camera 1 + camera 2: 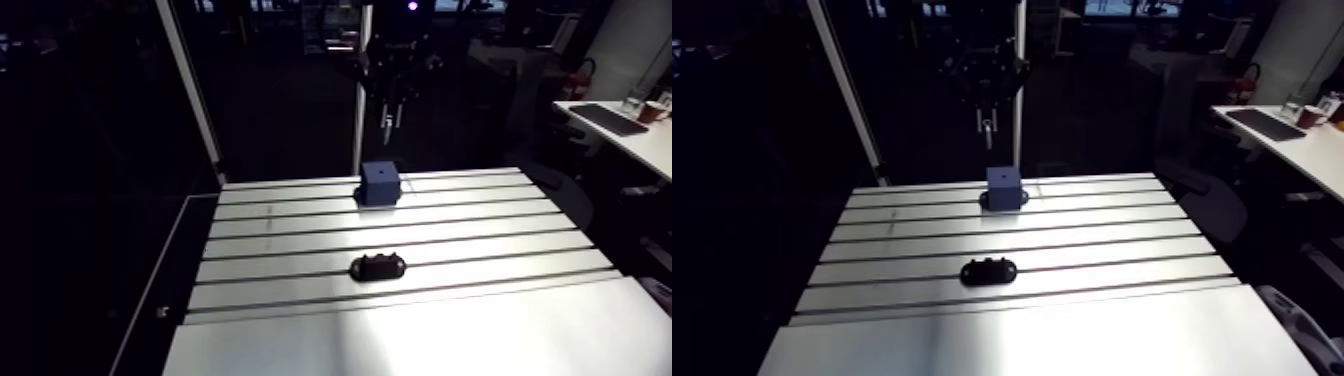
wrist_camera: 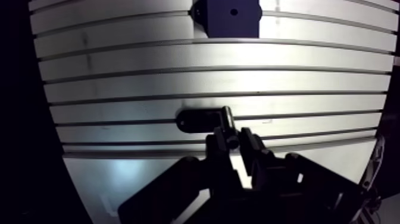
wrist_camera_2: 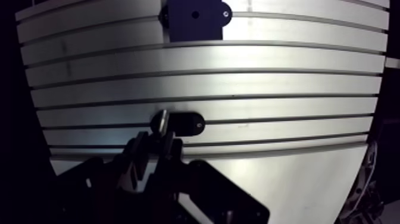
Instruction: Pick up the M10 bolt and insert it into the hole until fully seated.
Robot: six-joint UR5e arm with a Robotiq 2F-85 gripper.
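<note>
The jaws stand narrow, closed on the bolt [image 2: 227,119]: it sits pinched between the 2 fingers [image 2: 257,156] of the gripper [image 2: 232,142], with its free end poking out past the tips toward the table. The arm view shows the same thing as a pale stub hanging under the raised gripper, well above the surface.

Likely troubles from here:
- The grip looks short, near 1 end of the bolt. A tilt in the pinch would bring the tip to the hole [image 2: 234,11] at an angle, so that it jams on the rim instead of dropping in.
- The hole is small and dark in the top of the blue block [image 1: 381,183], with little margin. A small sideways error would land the tip on the flat top, and pressing down then could push the bolt back through the fingers.
- Letting go before the head meets the block would leave the bolt proud or leaning.
- Whether the hole is threaded or plain cannot be told from here; if it is threaded, a straight push would not seat the bolt.

The table [image 1: 450,215] is bright slotted aluminium. A dropped bolt could roll along it or lodge in 1 of the slots. In the wrist view the block lies well ahead of the fingers. The black holder [image 1: 377,266] lies nearer, well apart from the block. There is open space all round the block, so a straight descent from above looks unobstructed.
</note>
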